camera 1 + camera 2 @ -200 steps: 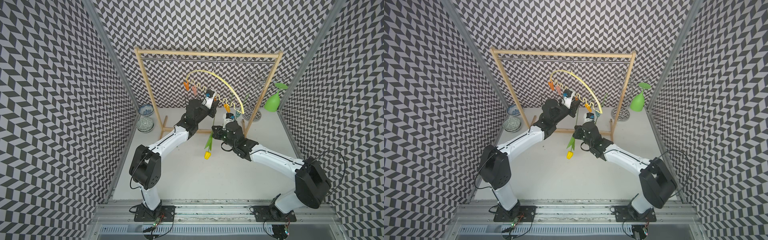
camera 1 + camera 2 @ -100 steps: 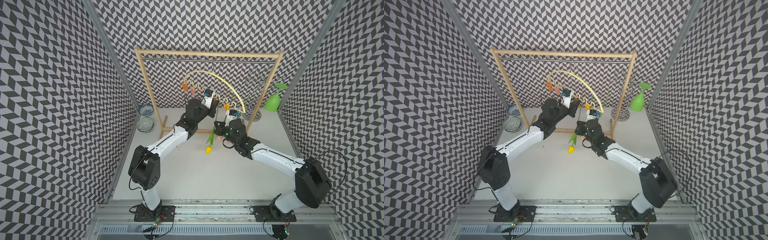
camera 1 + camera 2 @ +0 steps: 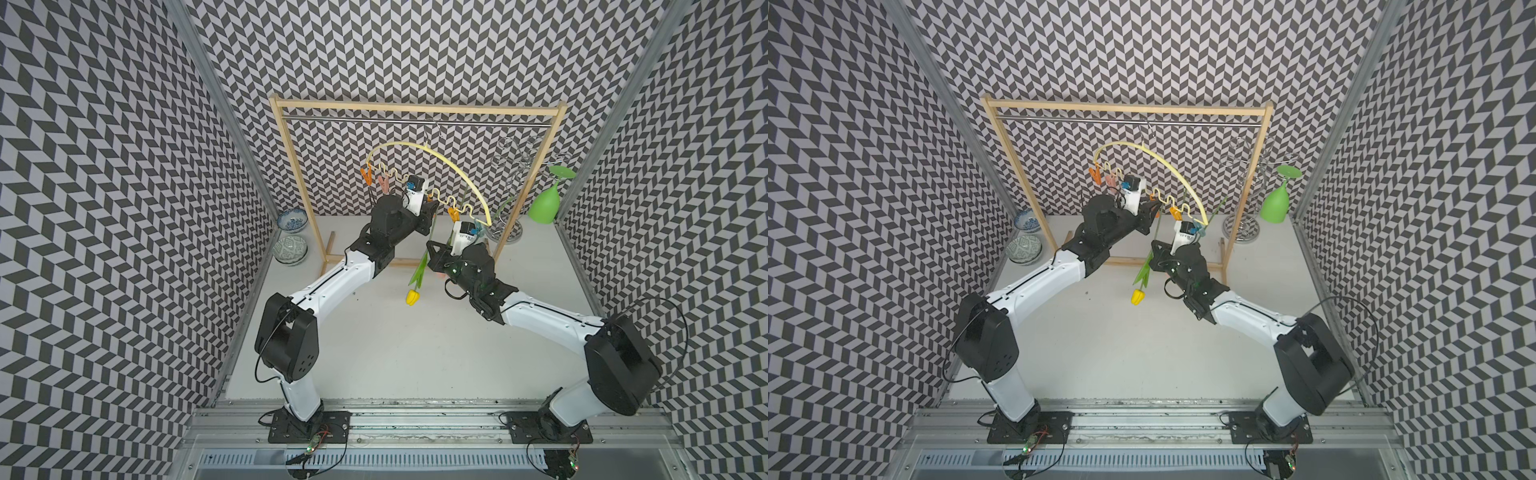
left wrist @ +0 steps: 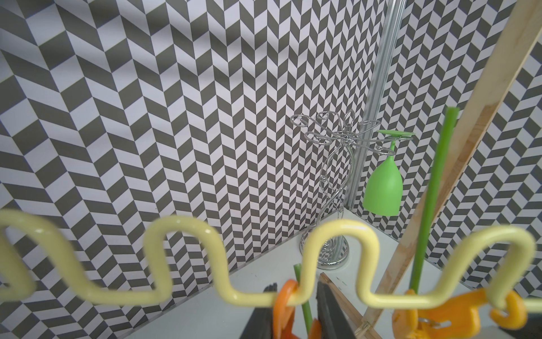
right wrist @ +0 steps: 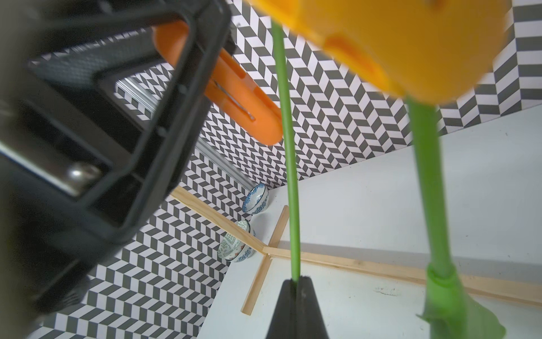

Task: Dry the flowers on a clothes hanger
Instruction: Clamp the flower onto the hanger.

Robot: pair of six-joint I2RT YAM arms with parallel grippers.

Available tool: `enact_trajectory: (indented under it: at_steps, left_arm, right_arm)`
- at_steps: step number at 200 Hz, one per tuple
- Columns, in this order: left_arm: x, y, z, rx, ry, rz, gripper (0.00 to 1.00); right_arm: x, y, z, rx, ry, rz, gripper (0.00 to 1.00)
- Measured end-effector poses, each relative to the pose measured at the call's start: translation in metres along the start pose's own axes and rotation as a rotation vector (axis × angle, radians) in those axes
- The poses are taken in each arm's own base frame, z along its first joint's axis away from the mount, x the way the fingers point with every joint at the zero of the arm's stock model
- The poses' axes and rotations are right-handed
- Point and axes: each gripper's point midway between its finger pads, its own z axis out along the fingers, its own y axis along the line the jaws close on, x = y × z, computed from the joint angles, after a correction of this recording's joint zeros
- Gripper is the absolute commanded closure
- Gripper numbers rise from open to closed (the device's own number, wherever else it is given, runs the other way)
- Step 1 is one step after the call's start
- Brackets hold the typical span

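Above the middle of the worktop, the yellow tulip hangs bloom down, slightly higher than a second ago. The right end effector, now further up and back, is clamped on its stem. Just behind, the left end effector squeezes an orange clothespin on the clothes hanger, which hangs from the wooden rack; the stem runs up just beside that pin.
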Motion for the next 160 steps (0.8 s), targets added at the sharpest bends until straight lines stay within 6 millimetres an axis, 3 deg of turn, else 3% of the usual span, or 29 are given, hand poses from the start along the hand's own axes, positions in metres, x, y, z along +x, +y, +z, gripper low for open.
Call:
enact_trajectory:
  at_steps: [81,160]
  left_arm:
    - [-0.003,-0.005,-0.004,0.026,-0.005,-0.048,0.74]
    - [-0.001,-0.006,-0.004,0.03,-0.002,-0.065,0.74]
  right_arm:
    - [0.003,0.003,0.004,-0.05,0.023,0.048,1.0]
    - [-0.01,-0.001,0.005,-0.057,-0.005,0.102,1.0]
